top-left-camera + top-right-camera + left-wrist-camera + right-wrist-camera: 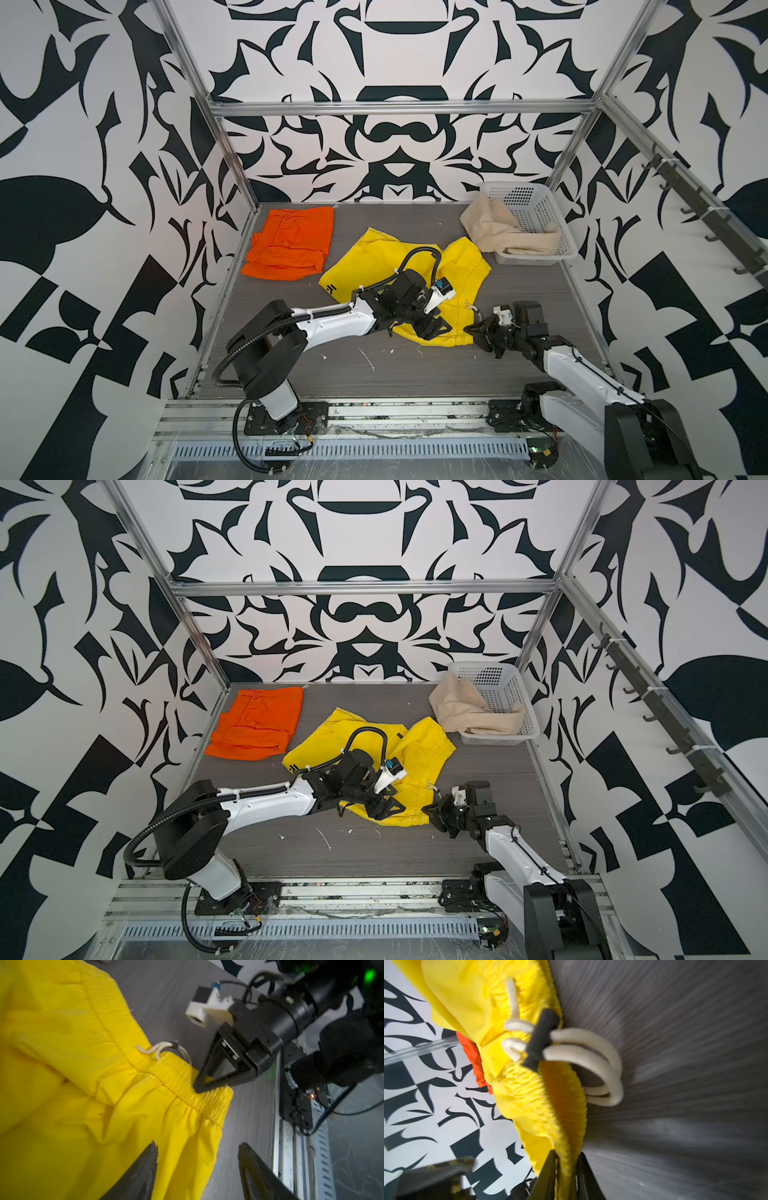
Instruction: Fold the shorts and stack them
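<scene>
Nearest, a metal rail [395, 415] carries both arm bases along the near edge of the table [415, 374]. Both arms reach in to the yellow shorts [374, 266], which lie spread and rumpled mid-table, with the waistband [182, 1084] toward the near right.

The left gripper [432, 328] sits over the near part of these shorts, jaws standing apart with nothing between them. The left wrist view shows its two fingers [145, 1172] spread, yellow cloth under one and bare table under the other.

The right gripper [471, 330] meets the waistband's near end from the right and is clenched on it. In the right wrist view the gathered elastic runs straight in between its closed fingers [546, 1178]. A white drawstring [591, 1053] with a dark toggle [542, 1039] loops out of the waistband onto the table, just beyond that grip.

Orange shorts [291, 245] lie folded flat at the far left, their near corner just beside the yellow pair. Beige shorts [494, 228] hang crumpled over the left wall of a white basket [536, 259] at the far right, partly inside it and partly on the table.
</scene>
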Tool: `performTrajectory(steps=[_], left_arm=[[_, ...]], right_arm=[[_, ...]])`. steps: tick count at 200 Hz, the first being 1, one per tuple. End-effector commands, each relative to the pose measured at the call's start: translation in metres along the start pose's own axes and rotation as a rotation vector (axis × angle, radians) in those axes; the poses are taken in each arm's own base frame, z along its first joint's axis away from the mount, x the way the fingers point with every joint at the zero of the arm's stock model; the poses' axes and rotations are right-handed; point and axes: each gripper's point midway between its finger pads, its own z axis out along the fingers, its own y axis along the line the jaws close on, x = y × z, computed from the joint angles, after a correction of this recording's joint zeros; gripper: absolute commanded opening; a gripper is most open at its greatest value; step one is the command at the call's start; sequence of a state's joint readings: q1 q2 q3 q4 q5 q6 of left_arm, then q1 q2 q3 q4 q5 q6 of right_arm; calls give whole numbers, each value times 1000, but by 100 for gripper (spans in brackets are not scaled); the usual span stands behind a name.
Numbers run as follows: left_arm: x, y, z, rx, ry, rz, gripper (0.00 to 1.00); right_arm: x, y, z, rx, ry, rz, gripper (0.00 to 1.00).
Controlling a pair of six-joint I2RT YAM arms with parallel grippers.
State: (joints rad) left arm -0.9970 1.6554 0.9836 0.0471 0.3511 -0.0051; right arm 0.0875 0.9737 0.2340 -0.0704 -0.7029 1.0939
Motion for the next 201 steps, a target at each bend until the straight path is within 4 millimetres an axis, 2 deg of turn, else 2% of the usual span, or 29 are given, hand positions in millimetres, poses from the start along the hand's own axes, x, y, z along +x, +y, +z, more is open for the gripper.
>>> performTrajectory(steps=[1, 28, 57, 76, 93, 112, 124, 133, 141, 153, 165, 201], left_arm=[[23, -19, 15, 67, 112, 143, 67], [12, -17, 27, 28, 114, 195, 73], [5, -8, 37, -32, 111, 223, 71], [4, 5, 43, -109, 118, 222, 60], [1, 16, 45, -164, 103, 196, 41], [-3, 20, 44, -195, 87, 192, 32], [-7, 17, 43, -185, 71, 194, 25], [-12, 14, 42, -169, 49, 197, 22], [-17, 9, 40, -149, 26, 199, 21], [-22, 3, 39, -124, -2, 204, 21], [-26, -1, 39, -104, -19, 202, 21], [-24, -8, 41, -60, -12, 207, 21]], right_arm=[[-5, 35, -9, -77, -26, -62, 15], [-7, 53, -17, -107, -42, -78, 12], [-8, 69, -23, -134, -47, -92, 12], [-8, 79, -25, -150, -43, -106, 12], [-7, 86, -27, -162, -36, -115, 11], [-6, 90, -29, -165, -32, -120, 12], [-5, 85, -28, -144, -32, -115, 19], [-5, 78, -26, -122, -28, -99, 34], [-3, 73, -22, -111, -20, -86, 44], [0, 69, -14, -104, -1, -77, 54], [3, 67, -8, -97, 9, -82, 57], [3, 68, 7, -79, 16, -99, 58]])
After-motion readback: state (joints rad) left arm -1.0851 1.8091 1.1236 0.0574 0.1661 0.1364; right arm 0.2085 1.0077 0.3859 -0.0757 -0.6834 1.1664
